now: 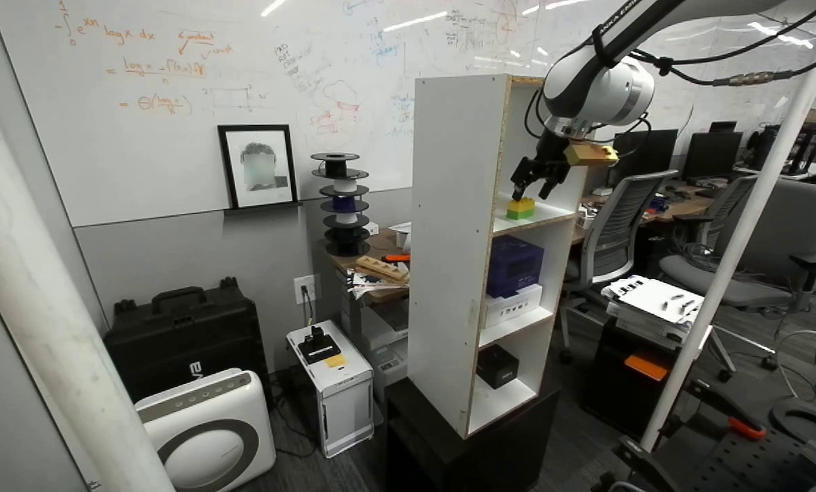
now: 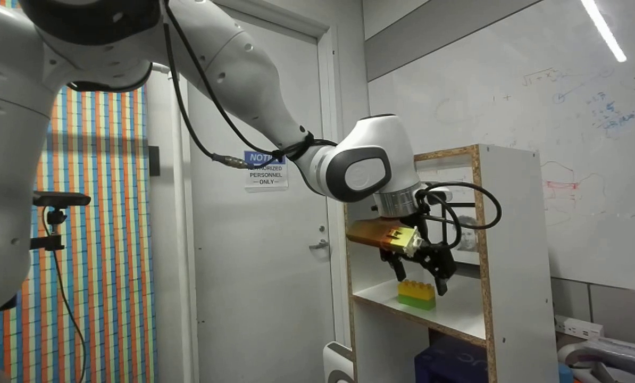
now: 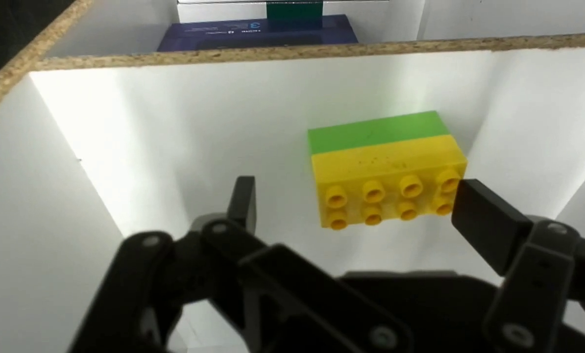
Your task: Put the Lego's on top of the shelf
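The Lego's are a yellow brick on a green brick. They stand upright on the floor of the top compartment of the white shelf. The Lego's show in both exterior views and in the wrist view. My gripper is open and empty, reaching down into that compartment just above the Lego's. It also shows in an exterior view. In the wrist view the fingers are wide apart. The right finger overlaps the bricks' right end; I cannot tell whether it touches. The left finger is well apart from them.
The shelf's side panels flank the gripper. A dark blue box on a white box fills part of the middle compartment. A black box is in the bottom one. Stacked spools stand behind the shelf.
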